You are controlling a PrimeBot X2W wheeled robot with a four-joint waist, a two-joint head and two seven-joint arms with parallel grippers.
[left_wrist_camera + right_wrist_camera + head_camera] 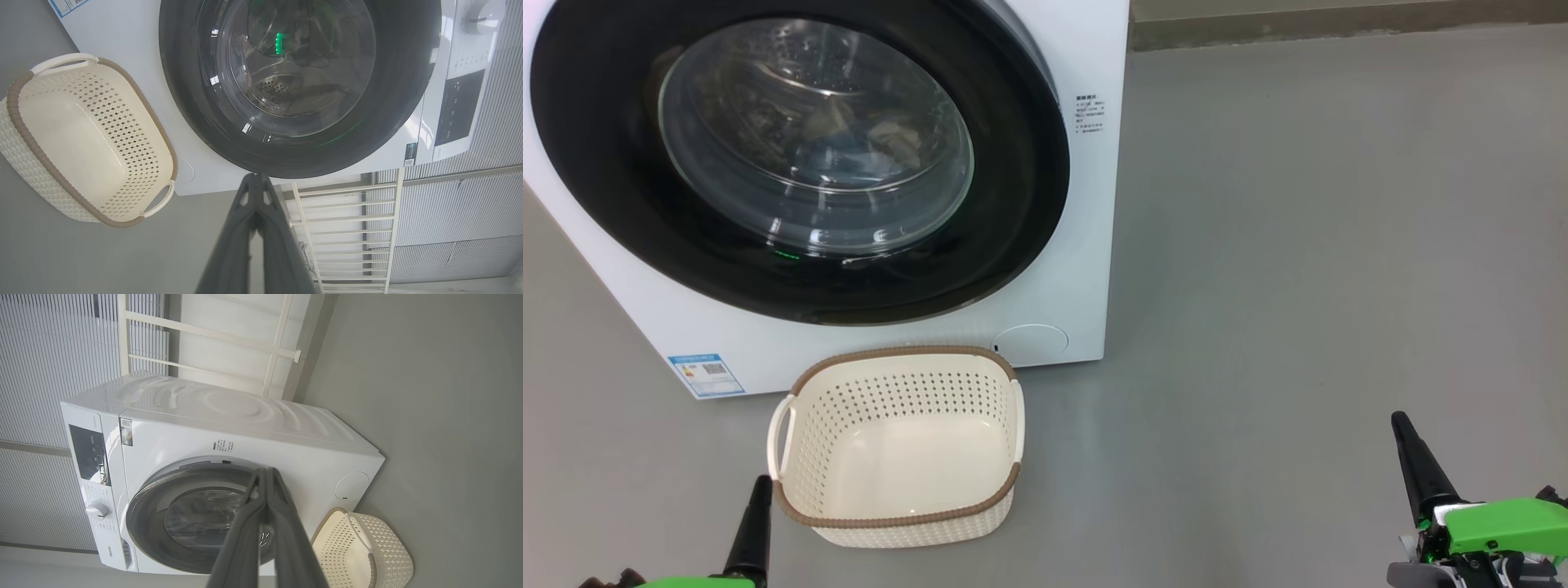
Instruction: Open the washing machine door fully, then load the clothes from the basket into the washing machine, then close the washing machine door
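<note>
Head view: left gripper (761, 483) and right gripper (1399, 420) low, fingers pressed together, pointing up, holding nothing.

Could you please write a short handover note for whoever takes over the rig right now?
Both shut and empty: left pincer beside the basket, right pincer over the floor.
The basket is empty, on the floor before the washing machine.
The clothes show dimly behind the glass of the washing machine door, which looks shut.
Done: apparently every step. Left: just confirm the door latched.
</note>
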